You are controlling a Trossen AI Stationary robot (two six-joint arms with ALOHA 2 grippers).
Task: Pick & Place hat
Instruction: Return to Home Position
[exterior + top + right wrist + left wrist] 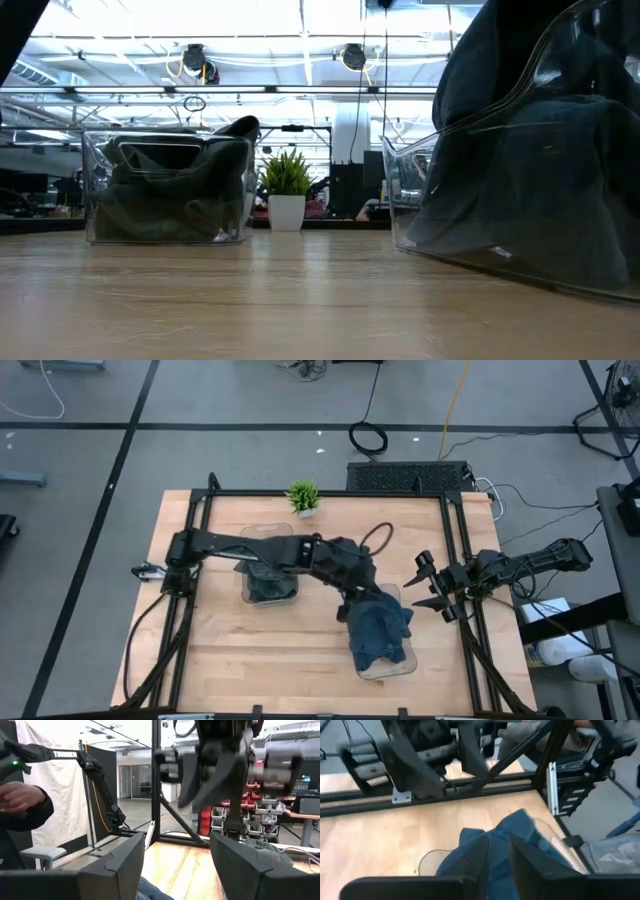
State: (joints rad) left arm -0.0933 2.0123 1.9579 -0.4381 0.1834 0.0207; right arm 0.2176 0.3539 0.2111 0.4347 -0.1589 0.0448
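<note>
- The blue cap (380, 632) lies heaped in the near clear bin (398, 670), bulging over its rim. Its long axis runs roughly 12 to 6 on the bench (250, 660).
- The left pincer (499, 849) hangs right over the cap's 12 o'clock end. Its fingers stand a little apart with blue cloth showing through the gap, and to my eye they grip nothing.
- From that pincer the cap sits at 5 o'clock, and the arm's own base is off at 9 o'clock, so I reckon the way home is up and back along that line.
- The second clear bin (268, 575), with something dark in it, sits under the left forearm on that line. A low retreat could clip it.
- The right pincer (428, 582) waits at the cap's 2 o'clock, near but apart, spread wide and empty.
- A small potted plant (303, 497) stands at the bench's 12 o'clock edge, well clear.
</note>
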